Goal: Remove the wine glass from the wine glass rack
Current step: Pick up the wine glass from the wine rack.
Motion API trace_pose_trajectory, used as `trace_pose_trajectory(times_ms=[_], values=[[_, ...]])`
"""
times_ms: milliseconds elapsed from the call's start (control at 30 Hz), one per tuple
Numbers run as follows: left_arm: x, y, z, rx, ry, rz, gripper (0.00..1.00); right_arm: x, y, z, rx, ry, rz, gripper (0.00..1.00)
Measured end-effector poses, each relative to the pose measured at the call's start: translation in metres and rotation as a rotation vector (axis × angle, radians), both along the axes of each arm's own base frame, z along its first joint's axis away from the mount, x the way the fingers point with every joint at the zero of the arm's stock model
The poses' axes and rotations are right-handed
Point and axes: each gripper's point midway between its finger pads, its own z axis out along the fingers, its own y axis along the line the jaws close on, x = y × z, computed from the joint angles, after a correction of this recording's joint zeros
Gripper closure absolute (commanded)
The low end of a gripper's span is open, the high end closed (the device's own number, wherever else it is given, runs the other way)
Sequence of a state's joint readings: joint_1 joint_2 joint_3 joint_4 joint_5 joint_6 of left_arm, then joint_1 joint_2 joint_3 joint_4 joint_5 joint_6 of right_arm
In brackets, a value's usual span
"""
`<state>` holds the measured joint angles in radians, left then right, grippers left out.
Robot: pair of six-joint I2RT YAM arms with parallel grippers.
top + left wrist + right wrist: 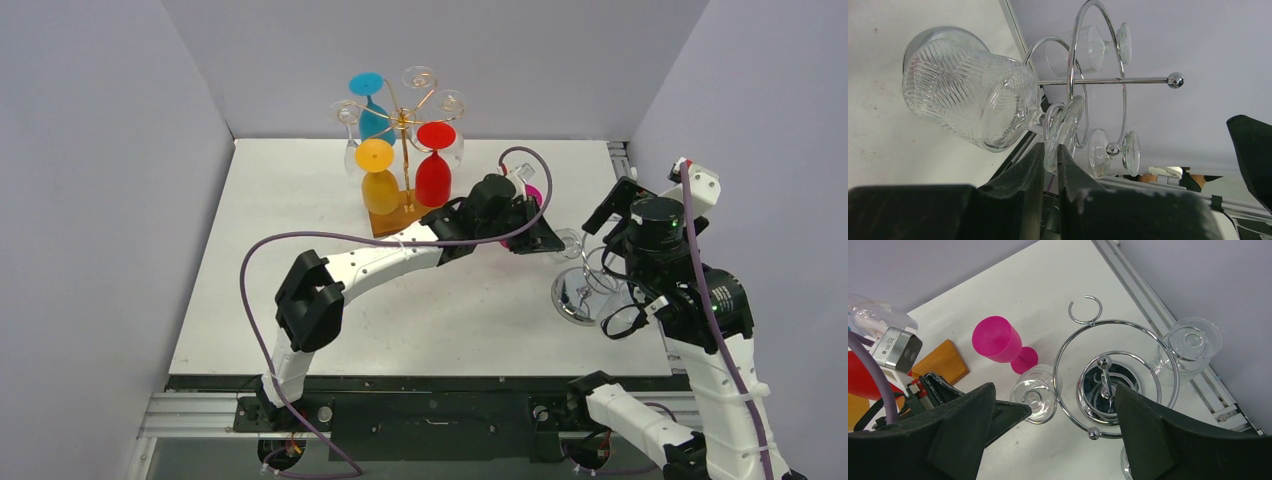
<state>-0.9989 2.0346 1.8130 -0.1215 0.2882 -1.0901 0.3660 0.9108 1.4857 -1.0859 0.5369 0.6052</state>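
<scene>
The wine glass rack (404, 120), gold wire on a brown wooden base (941, 360), stands at the back of the table. Blue (371, 108), yellow (379, 182) and red (433, 168) glasses hang upside down on it, along with clear ones. My left gripper (1050, 148) is not at that rack. It is shut on the foot rim of a clear ribbed wine glass (968, 95) that hangs in a hook of a chrome wire stand (1104, 377). My right gripper (1068, 432) is open, high over that stand, one finger on each side of it.
A pink glass (996, 340) is on the table between the two stands. Another clear glass (1191, 343) hangs on the chrome stand's far side, near the table's right rail (1143, 285). Grey walls enclose three sides.
</scene>
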Motion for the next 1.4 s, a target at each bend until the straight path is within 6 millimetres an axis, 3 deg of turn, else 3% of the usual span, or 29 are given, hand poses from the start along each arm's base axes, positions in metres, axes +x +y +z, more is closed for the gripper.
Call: trace_pose_trajectory(times_ms=[500, 933, 1400], values=[[-0.001, 0.003, 0.004, -0.020, 0.141, 0.020, 1.00, 0.005, 0.013, -0.028, 0.012, 0.071, 0.054, 0.20], [0.000, 0.005, 0.003, -0.006, 0.153, 0.033, 1.00, 0.009, -0.030, -0.027, -0.103, 0.112, -0.126, 0.56], [0.000, 0.006, 0.004, -0.001, 0.177, 0.043, 1.00, 0.021, -0.045, -0.059, -0.152, 0.216, -0.178, 0.72]])
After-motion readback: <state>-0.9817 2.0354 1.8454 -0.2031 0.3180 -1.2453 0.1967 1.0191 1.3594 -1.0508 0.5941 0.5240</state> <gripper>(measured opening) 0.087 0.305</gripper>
